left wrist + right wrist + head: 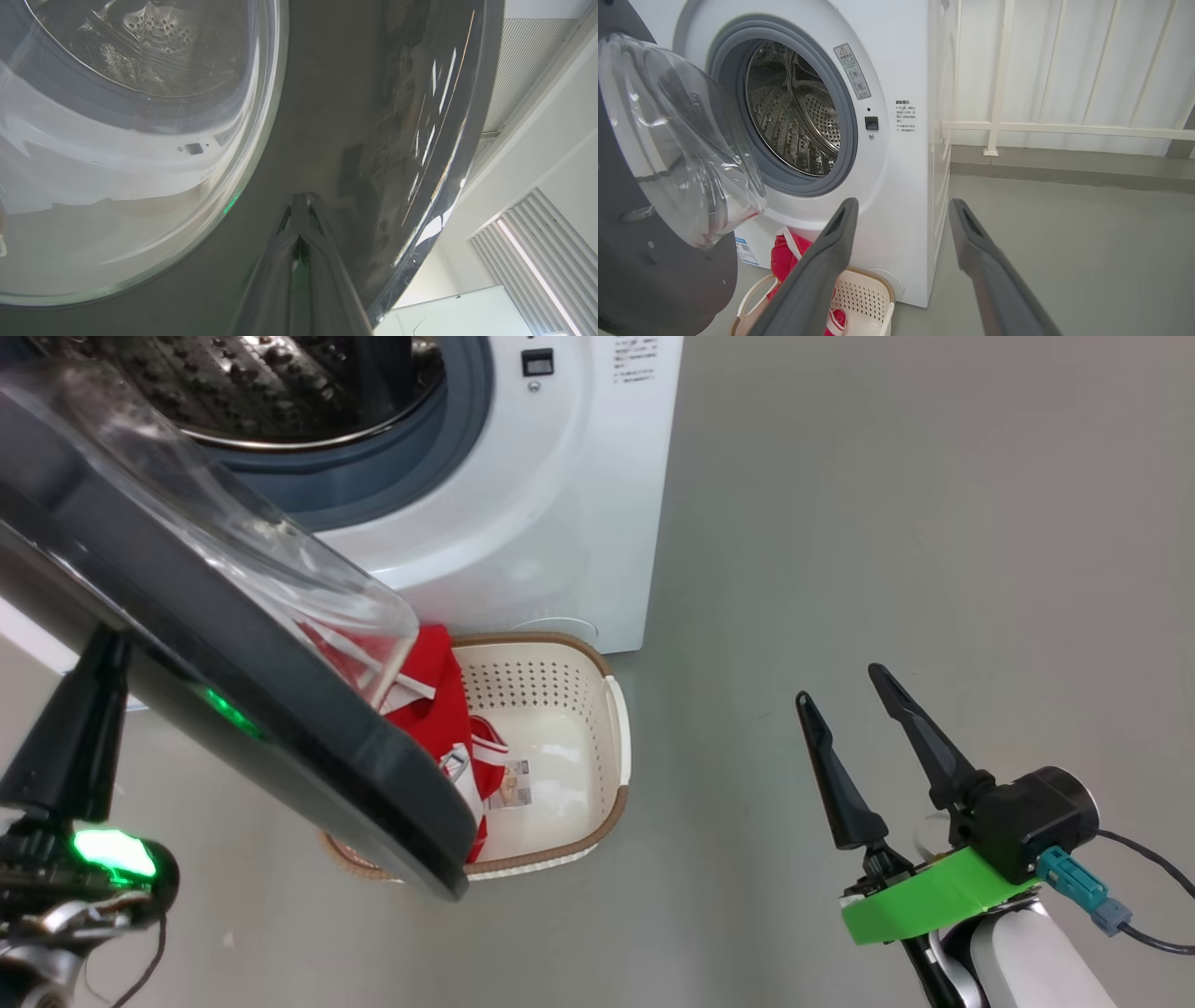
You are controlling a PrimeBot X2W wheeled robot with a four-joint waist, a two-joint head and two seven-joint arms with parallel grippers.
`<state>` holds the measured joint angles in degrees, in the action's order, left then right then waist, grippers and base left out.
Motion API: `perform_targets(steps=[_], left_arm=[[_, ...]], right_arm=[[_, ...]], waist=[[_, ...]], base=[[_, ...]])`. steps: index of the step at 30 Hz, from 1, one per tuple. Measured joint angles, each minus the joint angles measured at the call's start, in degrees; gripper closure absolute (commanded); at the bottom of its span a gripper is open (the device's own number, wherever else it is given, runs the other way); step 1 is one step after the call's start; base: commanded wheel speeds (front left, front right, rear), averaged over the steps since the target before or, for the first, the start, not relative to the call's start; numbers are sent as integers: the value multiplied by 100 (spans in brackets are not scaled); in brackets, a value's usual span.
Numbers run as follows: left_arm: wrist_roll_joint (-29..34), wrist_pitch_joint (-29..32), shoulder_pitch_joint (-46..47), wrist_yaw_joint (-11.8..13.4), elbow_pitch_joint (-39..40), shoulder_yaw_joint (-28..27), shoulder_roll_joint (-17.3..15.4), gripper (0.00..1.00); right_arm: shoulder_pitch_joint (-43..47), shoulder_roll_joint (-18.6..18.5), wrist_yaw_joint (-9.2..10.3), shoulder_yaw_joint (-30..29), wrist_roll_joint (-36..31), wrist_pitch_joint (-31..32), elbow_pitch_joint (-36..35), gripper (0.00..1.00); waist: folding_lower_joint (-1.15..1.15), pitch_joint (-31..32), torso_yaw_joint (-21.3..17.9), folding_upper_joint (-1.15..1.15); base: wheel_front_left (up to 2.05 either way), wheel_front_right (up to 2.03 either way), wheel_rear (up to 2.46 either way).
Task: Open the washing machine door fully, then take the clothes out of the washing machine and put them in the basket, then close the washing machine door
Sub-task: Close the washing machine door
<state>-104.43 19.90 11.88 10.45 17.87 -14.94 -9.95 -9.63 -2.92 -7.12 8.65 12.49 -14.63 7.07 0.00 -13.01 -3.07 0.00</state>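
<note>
**Washing machine** (901,196): stands on the grey floor (887,523) with the drum (798,116) exposed. No garment is visible in the part of the drum that shows.

**Washing machine door** (215,681): partly open, swung out above the basket's left side, with the glass bowl facing the drum.

**Basket** (551,639): on the floor just in front of the machine, below the opening (a sensible spot for a short drop).

**Clothes** (431,686): heaped in the basket's left half, partly hidden behind the door.

**Judgement**: unloading looks finished, and closing the door is the step in hand.

**Left gripper** (301,200): jaws closed on nothing, tips touching the door's black outer rim, arm angled upward as if to push.

**Right gripper** (842,683): jaws spread wide and empty, held aside over bare floor, clear of the door's swing.
</note>
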Motion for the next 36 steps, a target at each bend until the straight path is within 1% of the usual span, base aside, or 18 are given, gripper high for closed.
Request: perform_targets(steps=[1, 2, 3, 4, 6, 17, 36], left_arm=[[29, -38, 34, 1, -21, 9, 4, 100], [261, -247, 236, -40, -207, 54, 73, 100], [274, -275, 269, -40, -230, 58, 89, 100], [369, -388, 539, -53, -325, 142, 154, 100], [369, -394, 643, -85, -338, 171, 171, 100], [472, -536, 1187, -87, -697, 237, 194, 100], [666, -692, 2220, -82, -1334, 220, 105, 100]], right_arm=[[1, 0, 0, 4, 4, 0, -5, 0], [4, 0, 0, 23, 4, 0, -11, 0], [4, 0, 0, 31, 4, 0, -13, 0], [6, 1, 0, 58, 5, 0, -47, 0], [6, 0, 0, 58, 5, 0, -58, 0], [5, 2, 0, 75, 93, 0, -90, 0], [-118, 4, 0, 85, 224, 0, -204, 0]], waist=[[0, -5, -20, 0], [0, -35, -143, 0], [0, -38, -166, 0], [0, -88, -330, 0], [0, -113, -378, 0], [0, -320, -629, 1], [0, -733, -950, 0]], base=[[0, 0, 0], [0, 0, 0], [0, 0, 0], [0, 0, 0], [0, 0, 0], [0, 0, 0], [0, 0, 0]])
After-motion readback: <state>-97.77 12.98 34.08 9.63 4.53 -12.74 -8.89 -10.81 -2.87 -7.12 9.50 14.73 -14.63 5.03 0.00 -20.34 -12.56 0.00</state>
